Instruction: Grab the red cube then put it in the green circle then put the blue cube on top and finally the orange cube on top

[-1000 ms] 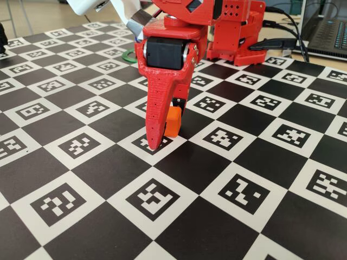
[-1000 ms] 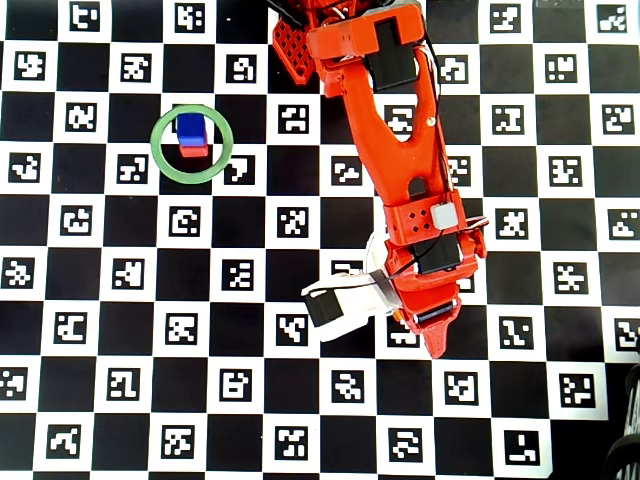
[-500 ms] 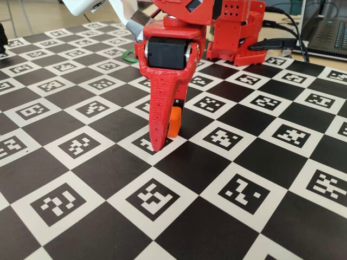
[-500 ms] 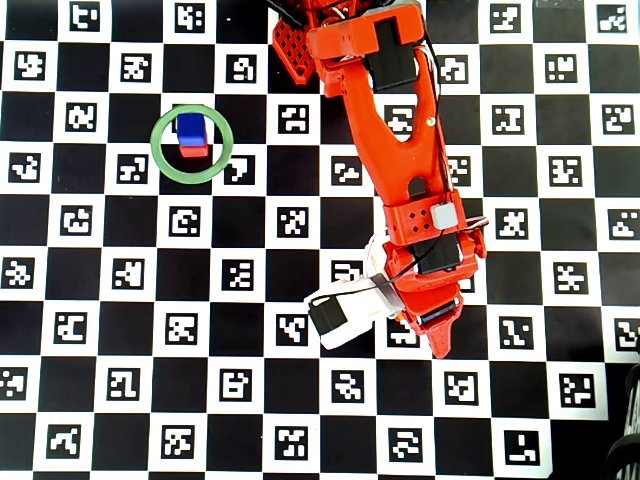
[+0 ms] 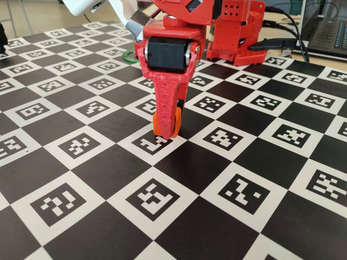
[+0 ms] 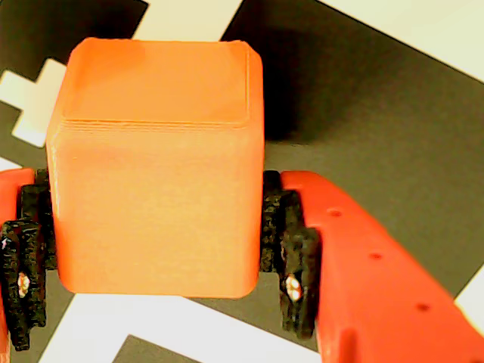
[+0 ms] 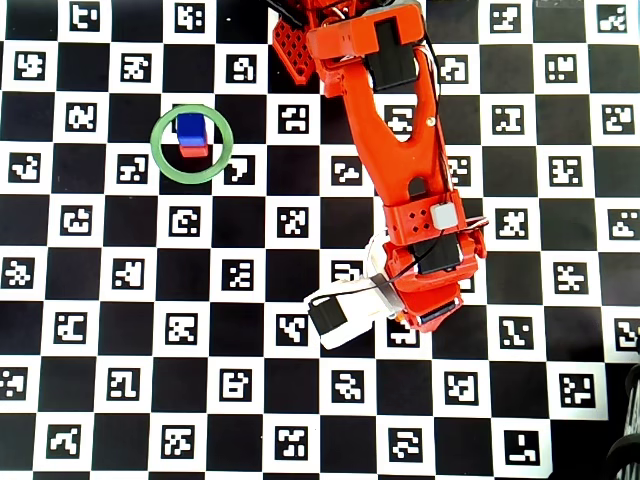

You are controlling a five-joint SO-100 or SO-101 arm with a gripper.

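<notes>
Currently the gripper (image 6: 155, 261) is clamped on the orange cube (image 6: 155, 166): in the wrist view the black ribbed pads (image 6: 291, 261) press flat on two opposite side faces, low on the cube, with most of its body standing proud beyond the fingertips. In the fixed view the cube (image 5: 165, 123) sits at the tip of the downward-pointing gripper (image 5: 168, 122), at or just off the checkered board (image 5: 244, 162); contact with the board cannot be settled from these frames. The overhead view hides this cube under the wrist. Position: roughly mid-board, a little toward the right edge and the bottom edge in the overhead view. Handling judgement: small rigid printed plastic, light, matte with fine layer lines, so the rubbery pads should hold without much force; flat parallel faces suit a two-finger pinch, and a hold nearer mid-height would resist tipping better than this low grip. Rounded edges give little purchase, so faces only. Well apart, near the top left corner of the board in the overhead view, the green circle (image 7: 192, 143) encloses the blue cube (image 7: 190, 125) stacked on the red cube (image 7: 193, 151). Placing a third level will likely call for a level, gentle release, since the stack is narrow.
</notes>
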